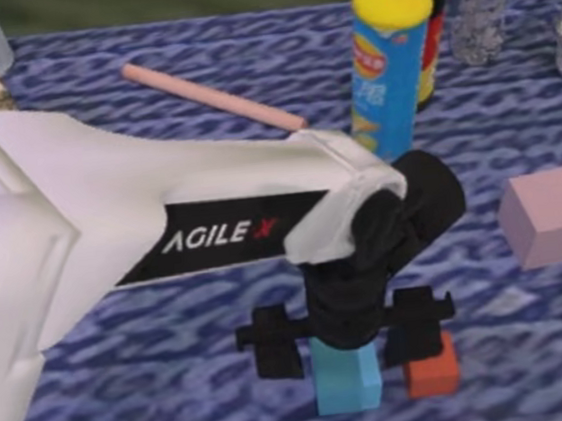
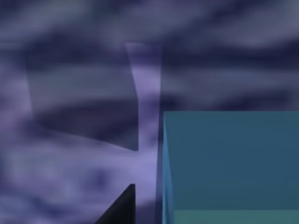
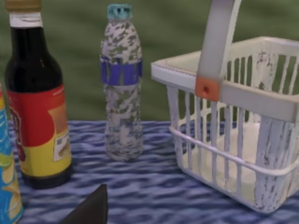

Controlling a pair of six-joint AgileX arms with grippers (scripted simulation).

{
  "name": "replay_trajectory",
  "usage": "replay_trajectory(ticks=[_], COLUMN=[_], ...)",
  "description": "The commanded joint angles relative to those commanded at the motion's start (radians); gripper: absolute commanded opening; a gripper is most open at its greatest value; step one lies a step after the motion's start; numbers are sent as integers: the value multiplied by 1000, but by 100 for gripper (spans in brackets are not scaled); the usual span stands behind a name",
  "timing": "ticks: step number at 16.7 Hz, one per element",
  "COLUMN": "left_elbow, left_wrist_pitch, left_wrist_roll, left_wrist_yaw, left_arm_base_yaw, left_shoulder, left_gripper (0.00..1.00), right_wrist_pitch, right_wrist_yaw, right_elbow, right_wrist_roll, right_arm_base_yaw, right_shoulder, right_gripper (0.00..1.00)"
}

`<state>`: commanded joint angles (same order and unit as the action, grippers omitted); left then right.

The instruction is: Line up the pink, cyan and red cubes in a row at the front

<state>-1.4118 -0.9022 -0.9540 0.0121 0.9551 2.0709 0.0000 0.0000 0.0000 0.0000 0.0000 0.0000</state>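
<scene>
The cyan cube (image 1: 347,379) stands near the front edge, with the smaller orange-red cube (image 1: 432,374) just to its right, a narrow gap between them. The large pale pink cube (image 1: 548,215) sits apart, farther back on the right. My left gripper (image 1: 348,349) hangs directly over the cyan cube, open, its fingers spread wide to either side. In the left wrist view the cyan cube (image 2: 229,163) fills one side, and one dark fingertip (image 2: 119,210) stands clear of its face. My right gripper is out of the top view; its wrist view shows one fingertip (image 3: 91,207) holding nothing.
Along the back stand a chips can (image 1: 391,58), a dark sauce bottle (image 3: 37,107), a water bottle (image 3: 122,88) and a white basket (image 3: 224,88). A long pink rod (image 1: 214,97) lies at the back left. My left arm (image 1: 112,228) spans the table's left half.
</scene>
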Motion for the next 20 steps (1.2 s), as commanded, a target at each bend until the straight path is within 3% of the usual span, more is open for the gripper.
replay_trajectory(ticks=[9,16,20], left_elbow=[-4,-154,-170], left_wrist_pitch=[-4,-228,-251], left_wrist_roll=[0,-6,-5], left_wrist_yaw=[0,0,1], left_arm_base_yaw=[-1,-13,-17], left_shoulder=[-2,-69,-81], left_gripper=[100,100,100], right_wrist_pitch=[0,0,0], right_wrist_yaw=[0,0,0], right_elbow=[0,0,0], right_wrist_roll=[0,0,0], right_arm_base_yaw=[0,0,0], right_shoulder=[0,0,0], right_gripper=[100,100,100])
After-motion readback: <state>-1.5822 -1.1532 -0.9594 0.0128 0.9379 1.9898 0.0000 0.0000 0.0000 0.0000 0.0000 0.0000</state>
